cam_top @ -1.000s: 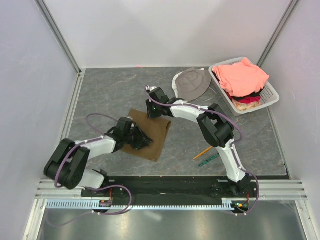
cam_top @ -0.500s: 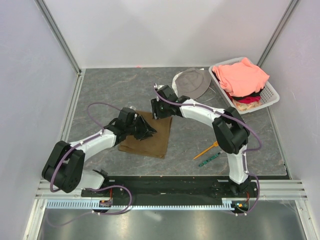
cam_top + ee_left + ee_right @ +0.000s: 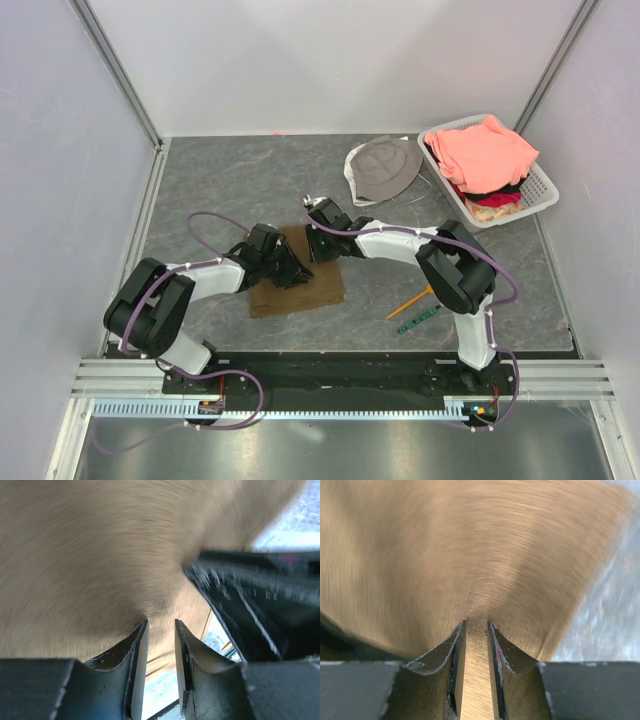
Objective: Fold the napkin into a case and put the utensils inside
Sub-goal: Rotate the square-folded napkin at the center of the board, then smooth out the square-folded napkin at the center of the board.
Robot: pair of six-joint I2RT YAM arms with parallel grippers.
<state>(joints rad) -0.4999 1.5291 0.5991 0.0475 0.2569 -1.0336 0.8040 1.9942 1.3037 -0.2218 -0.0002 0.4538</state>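
Both grippers have drawn closer together over the last second. The napkin between them has swung from a skewed diamond to a patch lying nearly square to the edges of the table.

Nearest the arm bases, the orange fork and the green patterned utensil lie side by side at about 4 o'clock from the napkin. They are well apart from it and from both grippers.

The left arm lies low, its elbow folded back toward 8 o'clock and its forearm running toward 3 o'clock. The left gripper sits over the middle of the cloth. In its wrist view the fingers stand a narrow gap apart, and the brown cloth lies beneath their tips.

The right arm rises from its base and reaches over toward 10 o'clock. The right gripper is over the napkin's back right part, its fingers nearly together with the cloth lying beneath them.

Farther back, a grey bucket hat lies at 1 o'clock. A white basket of salmon-pink clothes lies at 2 o'clock.
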